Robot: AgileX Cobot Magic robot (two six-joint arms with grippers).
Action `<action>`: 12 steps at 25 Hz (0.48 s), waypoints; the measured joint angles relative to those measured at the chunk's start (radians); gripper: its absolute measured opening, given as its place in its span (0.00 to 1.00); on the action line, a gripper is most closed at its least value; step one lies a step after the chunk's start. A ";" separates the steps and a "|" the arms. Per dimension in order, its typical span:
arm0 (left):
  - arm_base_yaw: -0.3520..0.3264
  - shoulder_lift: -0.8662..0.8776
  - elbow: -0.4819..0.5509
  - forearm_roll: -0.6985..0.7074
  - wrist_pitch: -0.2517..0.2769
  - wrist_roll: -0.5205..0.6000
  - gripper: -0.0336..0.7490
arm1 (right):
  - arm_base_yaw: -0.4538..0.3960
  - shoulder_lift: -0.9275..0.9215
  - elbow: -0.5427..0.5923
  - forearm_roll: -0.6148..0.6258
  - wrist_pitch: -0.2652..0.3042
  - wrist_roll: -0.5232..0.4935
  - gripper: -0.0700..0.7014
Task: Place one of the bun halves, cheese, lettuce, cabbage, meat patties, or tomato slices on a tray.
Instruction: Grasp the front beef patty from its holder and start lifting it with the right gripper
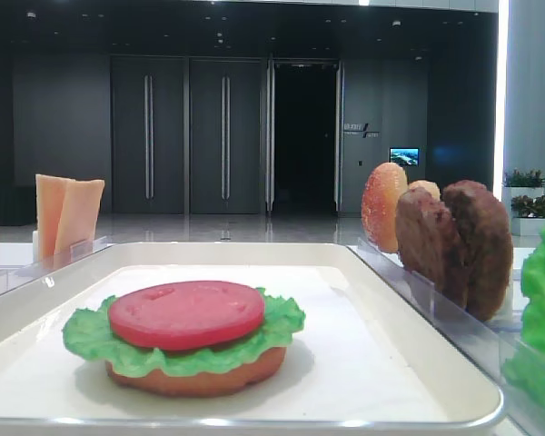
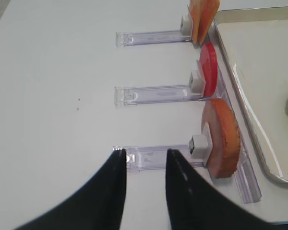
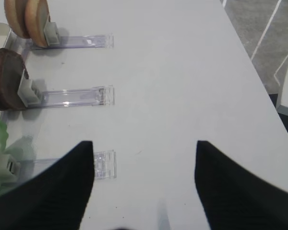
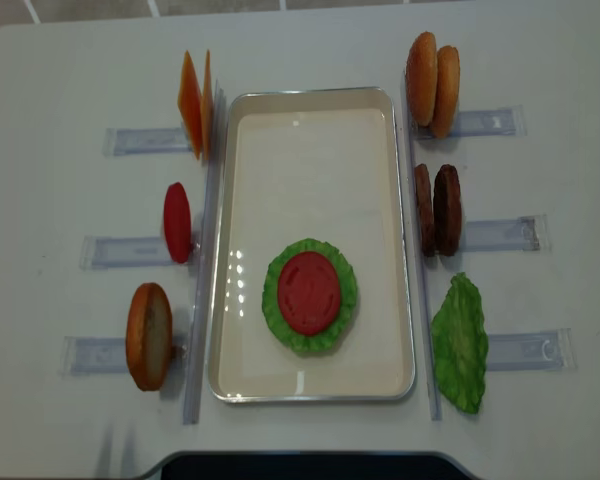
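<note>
You get bright, even overhead light; soft shadows on the worktop [image 4: 310,40]. Glare spots on the tray [image 4: 236,270]. Low view backlit, background dim. Jaws blurred in wrist views.

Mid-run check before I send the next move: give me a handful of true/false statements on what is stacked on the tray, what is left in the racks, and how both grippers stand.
1. A tomato slice lies on top of the lettuce on the tray. True.
2. A meat patty already sits on the stack. False: both meat patties stand upright in their rack right of the tray.
3. The right gripper is open and holds nothing. True.
4. The left gripper is clamped on a bun half. False: its jaws are apart and empty, hanging over a rack end beside the bun half.
5. The rack on the left holds no tomato. False: one red slice stands there.
</note>
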 joint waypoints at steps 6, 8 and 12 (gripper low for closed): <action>0.000 0.000 0.000 0.000 0.000 0.000 0.32 | 0.000 0.000 0.000 0.000 0.000 0.000 0.69; 0.000 0.000 0.000 0.000 0.000 0.000 0.32 | 0.000 0.000 0.000 0.000 0.000 0.000 0.69; 0.000 0.000 0.000 0.000 0.000 0.000 0.32 | 0.000 0.000 0.000 0.000 0.000 0.000 0.69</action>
